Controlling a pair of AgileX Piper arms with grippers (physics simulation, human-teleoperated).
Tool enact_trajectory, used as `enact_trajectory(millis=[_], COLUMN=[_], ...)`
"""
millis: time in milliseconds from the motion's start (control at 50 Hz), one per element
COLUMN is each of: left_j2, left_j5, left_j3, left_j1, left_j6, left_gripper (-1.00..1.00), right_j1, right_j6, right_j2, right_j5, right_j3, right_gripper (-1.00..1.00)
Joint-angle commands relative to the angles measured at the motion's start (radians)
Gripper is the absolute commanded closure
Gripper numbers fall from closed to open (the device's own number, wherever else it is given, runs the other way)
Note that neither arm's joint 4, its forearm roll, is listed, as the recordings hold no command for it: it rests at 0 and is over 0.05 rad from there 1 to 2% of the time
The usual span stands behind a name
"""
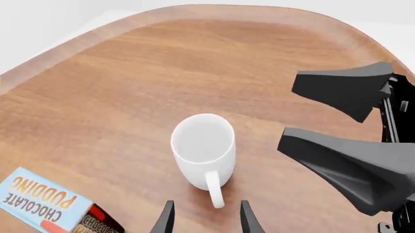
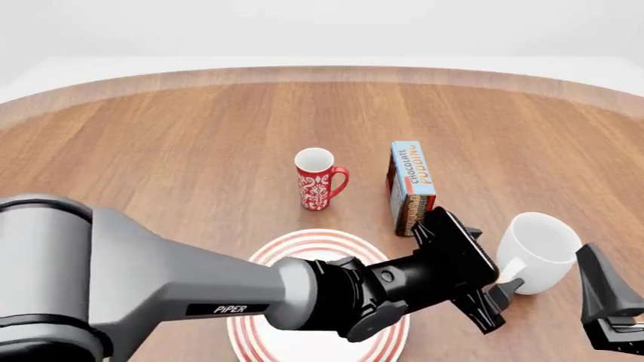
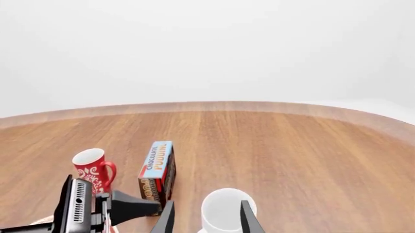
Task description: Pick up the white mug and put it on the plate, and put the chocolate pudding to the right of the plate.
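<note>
Glossy white ceramic is what my left wrist view centres on: the plain white mug [image 1: 203, 151] stands upright on the wooden table [image 1: 194, 63], its loop handle turned toward my left gripper [image 1: 206, 216]. My jaws are parted a modest way, straddling the line of that handle and holding nothing, which I judge suits a pinch on the handle. Beside the mug lies a corner of the light-blue chocolate pudding carton [image 1: 48, 201], and my right gripper [image 1: 353, 131] hangs near the mug's other side.

From the front, my left arm reaches across the large red-ringed white plate [image 2: 302, 343], so the mug [image 2: 541, 251] sits just beside the plate, close to my left fingertips [image 2: 503, 288]. The pudding [image 2: 411, 187] stands upright beyond the plate, near the mug. A red patterned mug [image 2: 319, 179] stands beyond the plate too, away from my work.

Through the right wrist view, my right gripper [image 3: 206, 217] is also part-open and empty, poised over the mug [image 3: 224, 209], perhaps waiting for the carton [image 3: 157, 170].
</note>
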Motion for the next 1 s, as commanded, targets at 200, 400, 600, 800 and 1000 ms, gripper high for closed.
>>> enact_trajectory(millis=[200,400,600,800,1000], left_j2=[0.031,0.059,0.076,0.096,0.112], left_j5=[0.009,0.012,0.018,0.025,0.031], left_j3=[-0.036,-0.058,-0.077,-0.095,-0.112], left_j1=[-0.019,-0.011,-0.017,-0.017,-0.018], left_j6=[-0.016,-0.019,-0.021,-0.022,-0.024], left_gripper=[-1.0,-1.0,-1.0,-1.0,-1.0], right_j1=[-0.002,-0.001,-0.001,0.0,-0.001], right_j6=[0.005,0.006,0.007,0.009,0.011], right_j2=[0.0,0.0,0.0,-0.001,-0.001], right_j5=[0.0,-0.002,-0.002,-0.003,0.014], right_j3=[-0.002,-0.003,-0.003,-0.003,-0.021], right_gripper=[-1.0,-1.0,-1.0,-1.0,-1.0])
